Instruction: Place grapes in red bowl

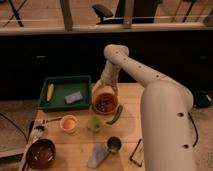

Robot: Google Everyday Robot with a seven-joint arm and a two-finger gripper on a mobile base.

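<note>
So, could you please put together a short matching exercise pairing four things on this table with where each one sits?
Things:
1. grapes
2. corn cob
3. green chilli pepper
4. gripper

Places:
A. in the green tray, left end
B. just above the red bowl's far rim
C. inside the red bowl
D. on the table, right of the red bowl

Pairs: 1-C, 2-A, 3-D, 4-B
</note>
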